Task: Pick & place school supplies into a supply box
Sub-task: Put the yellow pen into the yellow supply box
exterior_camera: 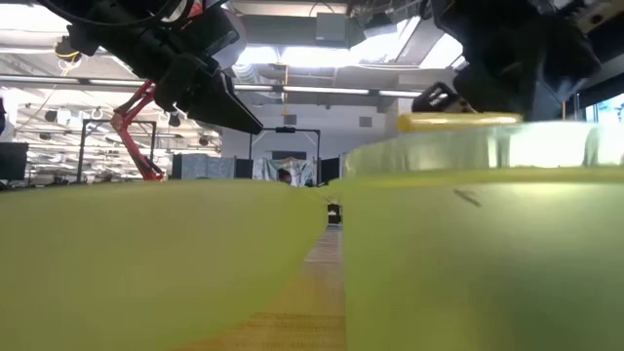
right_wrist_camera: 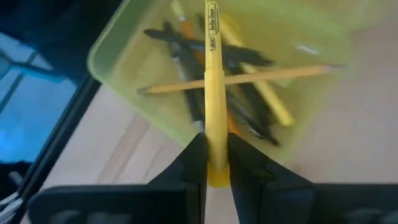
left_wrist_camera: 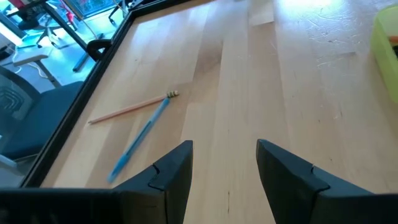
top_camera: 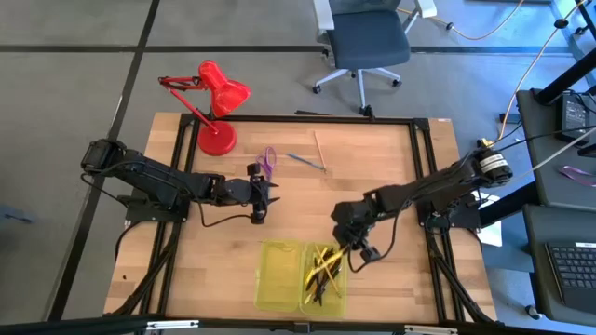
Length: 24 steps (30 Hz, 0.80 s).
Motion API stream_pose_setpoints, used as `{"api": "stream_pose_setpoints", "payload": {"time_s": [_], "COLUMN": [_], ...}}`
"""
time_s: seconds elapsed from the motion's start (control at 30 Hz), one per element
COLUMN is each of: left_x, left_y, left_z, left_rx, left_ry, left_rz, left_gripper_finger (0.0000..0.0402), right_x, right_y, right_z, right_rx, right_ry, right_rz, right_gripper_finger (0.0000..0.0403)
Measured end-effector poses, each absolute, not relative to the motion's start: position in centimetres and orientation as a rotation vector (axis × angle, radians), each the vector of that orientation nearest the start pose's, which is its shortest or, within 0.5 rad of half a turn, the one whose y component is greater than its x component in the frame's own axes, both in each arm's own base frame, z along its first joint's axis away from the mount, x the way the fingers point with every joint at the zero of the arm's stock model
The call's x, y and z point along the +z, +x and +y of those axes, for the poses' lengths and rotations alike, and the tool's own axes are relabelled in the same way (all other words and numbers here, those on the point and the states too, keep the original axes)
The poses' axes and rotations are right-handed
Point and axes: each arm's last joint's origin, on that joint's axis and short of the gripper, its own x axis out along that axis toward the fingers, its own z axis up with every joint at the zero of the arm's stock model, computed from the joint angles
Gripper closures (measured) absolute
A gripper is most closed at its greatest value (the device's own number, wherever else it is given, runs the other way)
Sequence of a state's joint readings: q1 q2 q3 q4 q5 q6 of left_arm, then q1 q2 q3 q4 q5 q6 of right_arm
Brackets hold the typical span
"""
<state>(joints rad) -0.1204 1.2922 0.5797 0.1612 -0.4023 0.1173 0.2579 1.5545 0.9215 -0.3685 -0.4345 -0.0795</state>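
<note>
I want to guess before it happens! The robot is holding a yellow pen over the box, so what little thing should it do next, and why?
Probably open the right end effector and let go. It is shut on the yellow pen, which hangs right over the supply box half where other pens and pencils already lie, so the pen should drop in with them. The left end effector waits open above the table.
</note>
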Motion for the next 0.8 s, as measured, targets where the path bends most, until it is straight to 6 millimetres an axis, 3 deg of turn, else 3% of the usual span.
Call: {"api": "stream_pose_setpoints", "payload": {"time_s": [0.2, 0.57, 0.8], "left_x": [19.3, 19.4, 19.5], "left_y": [25.2, 25.2, 25.3], "left_z": [-1.9, -1.9, -0.6], "left_rx": [0.241, 0.258, 0.382], "left_ry": [0.254, 0.207, 0.025], "left_rz": [0.550, 0.538, 0.494], "left_gripper_finger": [0.0233, 0.0233, 0.0233], "right_x": [17.1, 14.2, 14.1], "right_y": [29.7, 30.4, 30.4], "right_z": [10.7, 11.3, 11.2], "right_rx": [0.728, 0.680, 0.655], "right_ry": [0.002, 0.057, 0.025], "right_rz": [0.977, 1.065, 1.063], "right_gripper_finger": [0.0350, 0.0348, 0.0296]}}
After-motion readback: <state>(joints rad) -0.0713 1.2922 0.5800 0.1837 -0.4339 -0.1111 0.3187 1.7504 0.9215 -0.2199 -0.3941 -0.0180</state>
